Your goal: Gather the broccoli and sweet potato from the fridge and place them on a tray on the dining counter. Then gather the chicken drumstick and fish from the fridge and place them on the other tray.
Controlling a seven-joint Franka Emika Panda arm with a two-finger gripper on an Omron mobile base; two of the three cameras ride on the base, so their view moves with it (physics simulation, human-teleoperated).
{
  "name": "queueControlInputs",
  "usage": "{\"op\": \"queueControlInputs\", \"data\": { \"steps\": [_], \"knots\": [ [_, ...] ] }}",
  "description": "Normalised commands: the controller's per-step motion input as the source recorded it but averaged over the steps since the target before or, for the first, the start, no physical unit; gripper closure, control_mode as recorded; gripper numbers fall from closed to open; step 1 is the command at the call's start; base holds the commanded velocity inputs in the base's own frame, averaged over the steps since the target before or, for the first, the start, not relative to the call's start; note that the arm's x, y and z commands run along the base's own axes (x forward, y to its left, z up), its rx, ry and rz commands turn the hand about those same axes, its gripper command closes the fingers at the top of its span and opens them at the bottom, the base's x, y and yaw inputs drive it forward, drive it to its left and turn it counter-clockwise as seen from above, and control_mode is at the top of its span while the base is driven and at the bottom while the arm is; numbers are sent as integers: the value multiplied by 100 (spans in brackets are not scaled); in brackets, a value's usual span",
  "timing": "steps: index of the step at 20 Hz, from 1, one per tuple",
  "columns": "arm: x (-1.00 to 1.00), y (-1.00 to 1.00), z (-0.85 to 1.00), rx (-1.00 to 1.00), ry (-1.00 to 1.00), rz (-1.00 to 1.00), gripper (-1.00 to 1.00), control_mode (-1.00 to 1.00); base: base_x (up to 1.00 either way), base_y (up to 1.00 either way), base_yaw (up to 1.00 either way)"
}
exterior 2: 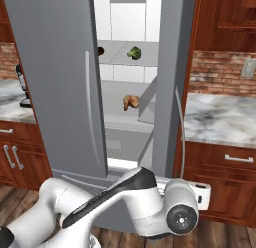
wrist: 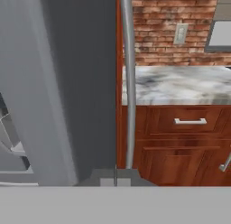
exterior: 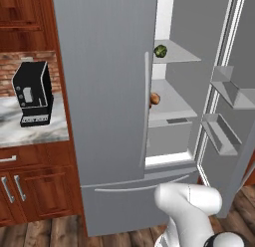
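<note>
The fridge's right door (exterior 2: 170,82) stands open. The broccoli (exterior: 160,51) (exterior 2: 133,53) lies on the upper shelf. On the shelf below rests a brown piece (exterior: 155,98) (exterior 2: 131,102) shaped like the chicken drumstick. A dark lump (exterior 2: 100,51), maybe the sweet potato, peeks past the closed left door on the upper shelf. The fish and both trays are out of view. My gripper (wrist: 115,175) is shut, low beside the open door's outer face, just under the foot of its long handle (wrist: 129,83). I see nothing between the fingers.
The open door carries bins (exterior: 224,121) on its inner side. A black coffee machine (exterior: 33,94) stands on the marble counter (exterior: 30,129) left of the fridge. To the right are another marble counter (exterior 2: 220,117) and wooden drawers (wrist: 189,121).
</note>
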Motion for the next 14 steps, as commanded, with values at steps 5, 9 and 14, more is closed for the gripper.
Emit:
{"op": "queueControlInputs", "data": {
  "steps": [5,9,14],
  "knots": [
    [-100,-38,0,0,-1,0,100,-100,0,0,0],
    [-63,7,2,-1,-5,-1,100,-100,0,0,0],
    [-7,80,12,-13,-7,-11,100,-100,0,0,0]
  ]
}}
